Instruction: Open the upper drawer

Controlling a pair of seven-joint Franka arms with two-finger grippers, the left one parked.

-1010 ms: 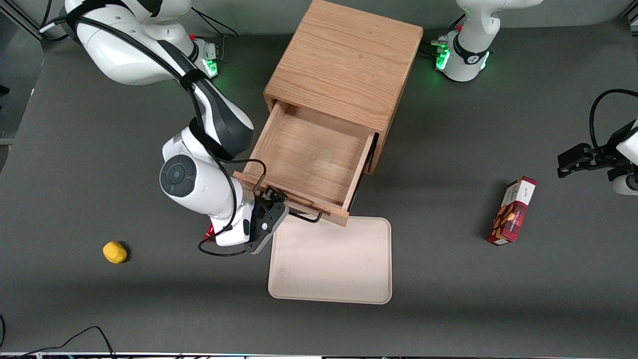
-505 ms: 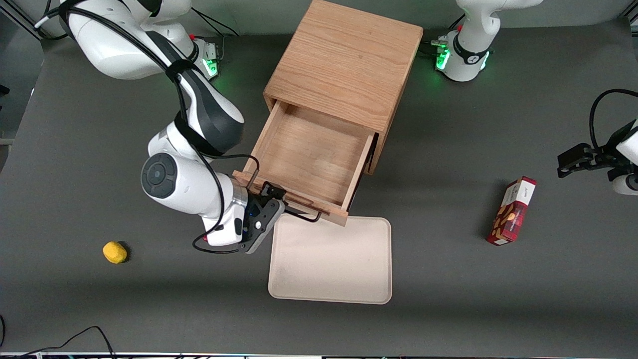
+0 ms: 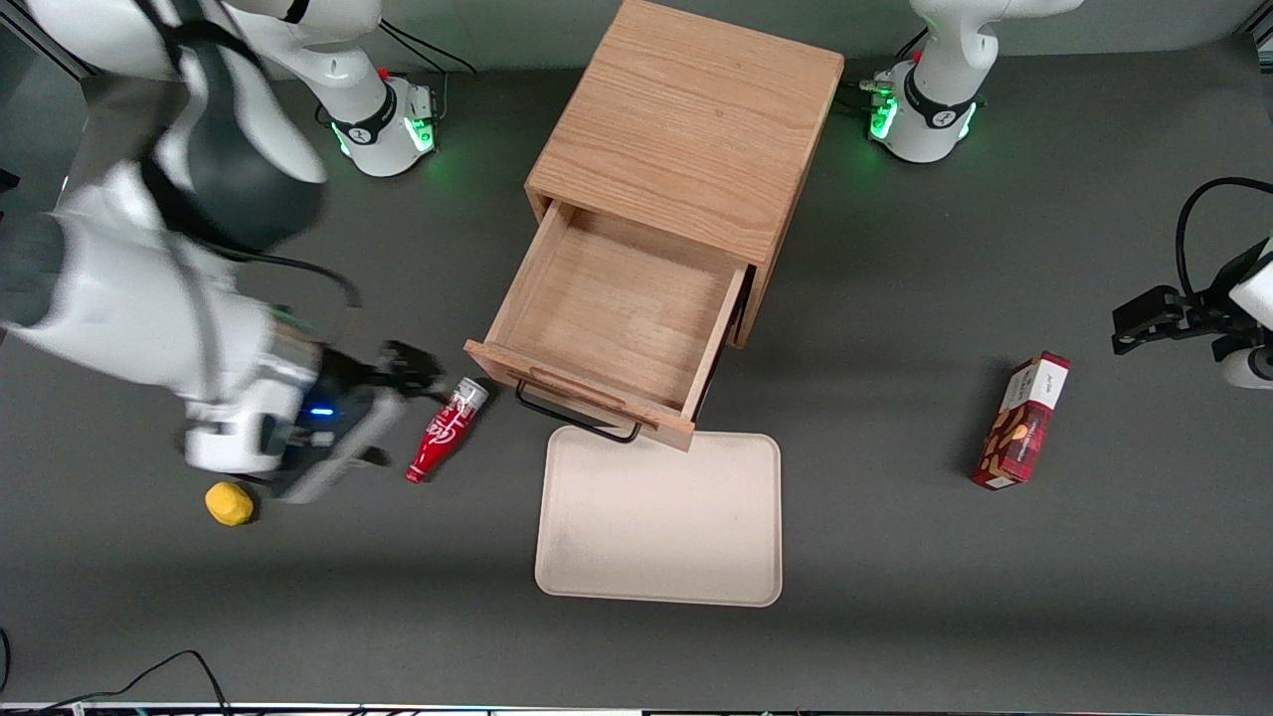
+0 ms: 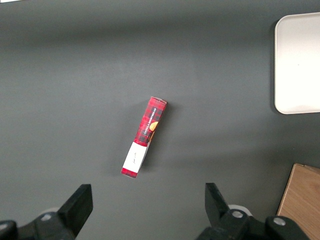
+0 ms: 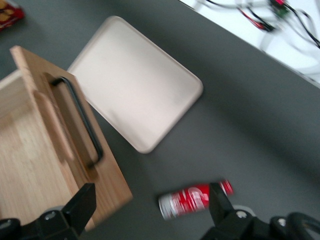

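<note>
The upper drawer (image 3: 619, 316) of the light-oak cabinet (image 3: 686, 129) stands pulled far out, its inside bare. Its black wire handle (image 3: 577, 418) hangs under the wooden strip on the drawer front, free of any grip. My right gripper (image 3: 406, 370) is off the handle, toward the working arm's end of the table, above the dark mat beside a lying red can (image 3: 447, 430). In the right wrist view the gripper (image 5: 150, 212) is open and empty, with the drawer front (image 5: 107, 177), the handle (image 5: 82, 120) and the can (image 5: 192, 199) below it.
A cream tray (image 3: 659, 517) lies on the mat just in front of the open drawer; it also shows in the right wrist view (image 5: 135, 82). A yellow lump (image 3: 229, 503) lies near my arm. A red box (image 3: 1024, 420) lies toward the parked arm's end.
My gripper has let go of the handle and swung quickly away toward the working arm's end. The red can is now uncovered. The drawer stays pulled out.
</note>
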